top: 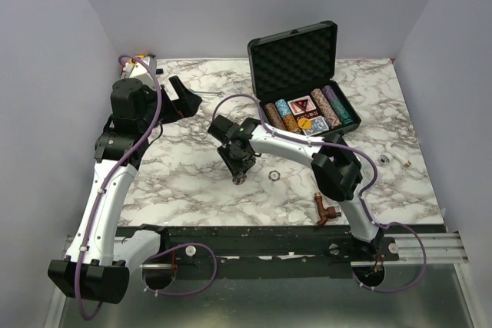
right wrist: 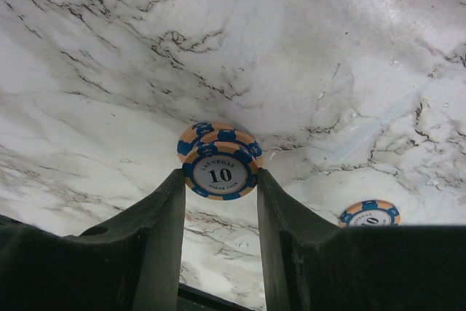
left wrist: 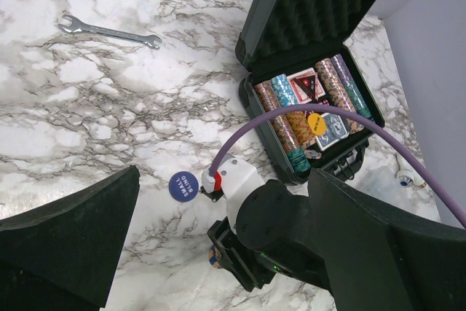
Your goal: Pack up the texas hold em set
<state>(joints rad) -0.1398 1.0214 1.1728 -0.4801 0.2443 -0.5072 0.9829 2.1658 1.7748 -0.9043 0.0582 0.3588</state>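
Note:
The black case (top: pixel 294 56) stands open at the back right, bumpy foam in its lid. Rows of striped chips (left wrist: pixel 286 118), a red deck (left wrist: pixel 306 83), a blue deck (left wrist: pixel 336 128) and a yellow disc (left wrist: pixel 316 123) lie in its base. My right gripper (top: pixel 240 173) is at the table's middle, shut on a short stack of orange-and-blue "10" chips (right wrist: pixel 219 169) close to the marble. Another such chip (right wrist: pixel 370 214) lies flat beside it, also in the top view (top: pixel 272 175). A blue "small blind" disc (left wrist: pixel 183 184) lies near the right wrist. My left gripper (top: pixel 184 100) is open and empty, high at the back left.
A steel wrench (left wrist: pixel 109 31) lies on the marble at the back, left of the case. A brown pipe fitting (top: pixel 324 209) lies near the front edge by the right arm's base. Small metal bits (top: pixel 384 160) lie right of the case.

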